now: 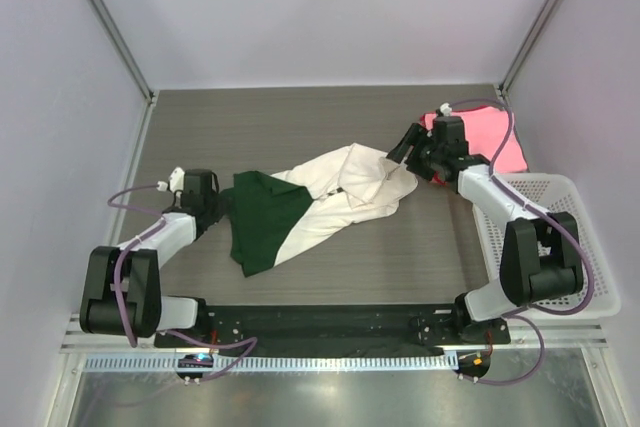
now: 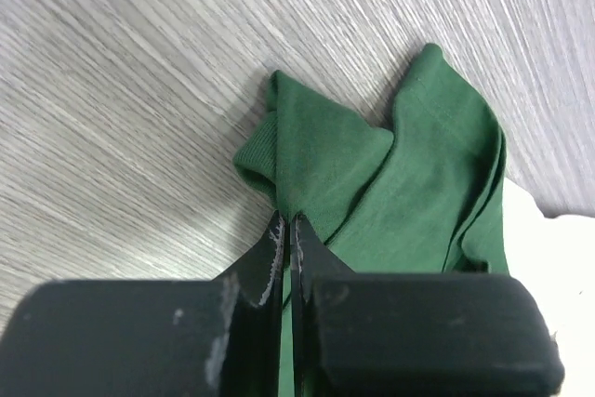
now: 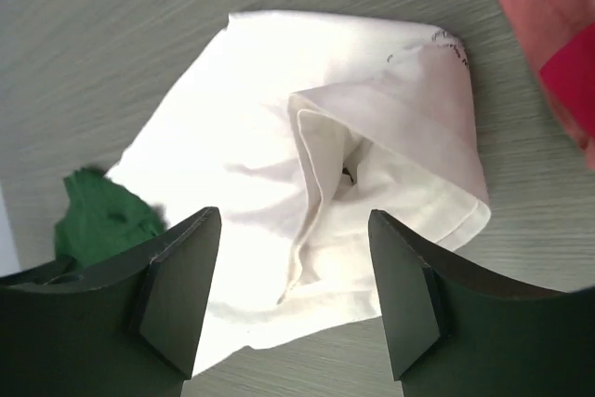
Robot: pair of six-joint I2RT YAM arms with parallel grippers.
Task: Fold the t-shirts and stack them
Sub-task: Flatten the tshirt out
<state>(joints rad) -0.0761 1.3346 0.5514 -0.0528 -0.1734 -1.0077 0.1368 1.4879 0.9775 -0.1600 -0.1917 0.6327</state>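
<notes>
The basket (image 1: 600,282) sits at the near right edge of the worktop (image 1: 300,127). The right arm (image 1: 530,257) reaches over it and hides part of its inside. The rest of the inside shows only white mesh.

A little farther in, on the left, the left fingers (image 2: 286,234) are squeezed tight on a fold of green cloth. This green cloth is the left end of the shirt (image 1: 340,197). The shirt lies crumpled and not folded in the middle of the worktop. It is green on the left and cream on the right. Some small dark print shows on the cream part, but it is too small to read.

Bare worktop shows in front of the shirt and behind it, up to the back wall.

Farther back, at the cream end, the right fingers (image 1: 402,150) are spread wide and hold nothing. The bunched cream cloth lies under the gap between them.

Farthest away, the pink shirt (image 1: 495,137) lies in the far right corner, close to the side wall. The right arm covers its near left part. In the right wrist view it is blurry, cut off by the edge, and a red bit shows at its side.
</notes>
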